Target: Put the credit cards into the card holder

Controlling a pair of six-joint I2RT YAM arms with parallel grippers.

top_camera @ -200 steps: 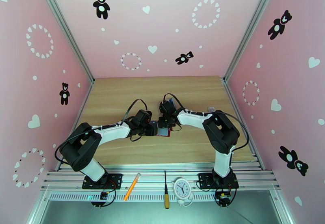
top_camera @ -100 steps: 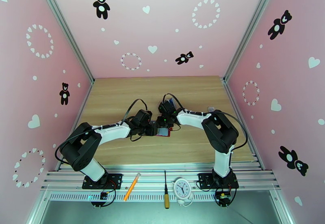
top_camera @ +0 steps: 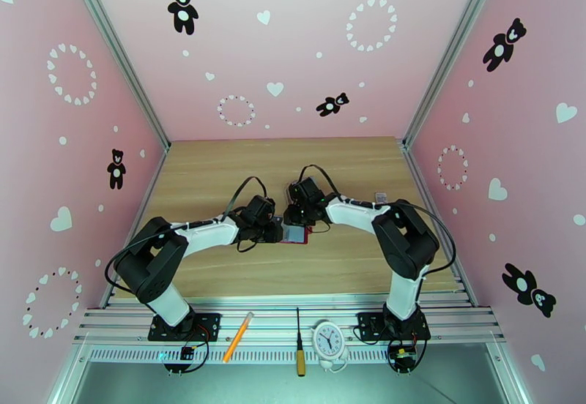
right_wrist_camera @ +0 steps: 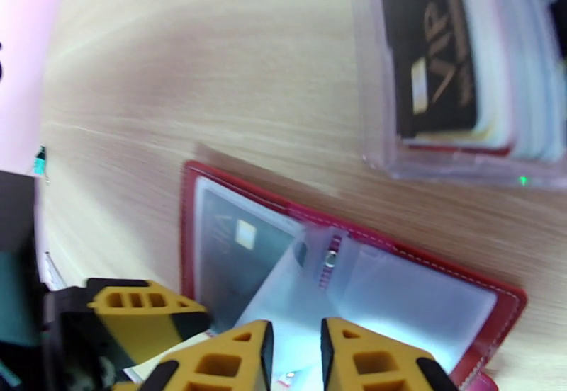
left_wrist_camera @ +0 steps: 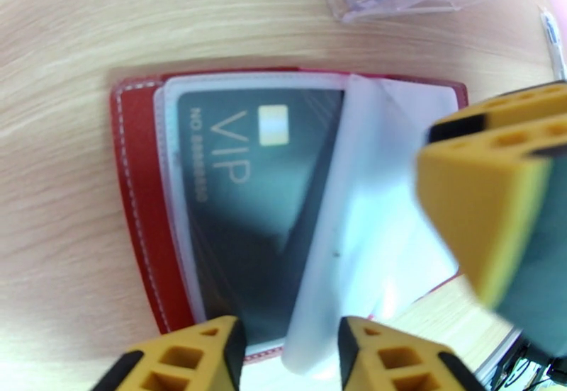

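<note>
Now the wallet (left_wrist_camera: 138, 194) lies open and flat on the table (top_camera: 220, 171), between the 2 arms. A dark VIP card (left_wrist_camera: 241, 194) sits inside the clear pocket of the wallet half under the left gripper (left_wrist_camera: 287, 336), its chip and lettering showing through. From the wallet's spine 1 clear leaf (left_wrist_camera: 354, 194) stands raised off that card. The left gripper hangs at the wallet's edge, jaws part-way apart astride the leaf's free end, with a gap showing between 1 finger and the leaf, so nothing is clamped. The right gripper (right_wrist_camera: 296, 336) hangs over the wallet's other half, its jaws only a slit apart; the leaf rises toward that slit, but whether they pinch it I cannot tell. Both grippers sit just beside each other above the wallet. Past the wallet's far side, near but not touching it, is a clear stand (right_wrist_camera: 375, 102) holding a 2nd VIP card (right_wrist_camera: 432, 52) with paler cards (right_wrist_camera: 510, 66) stacked behind it.
</note>
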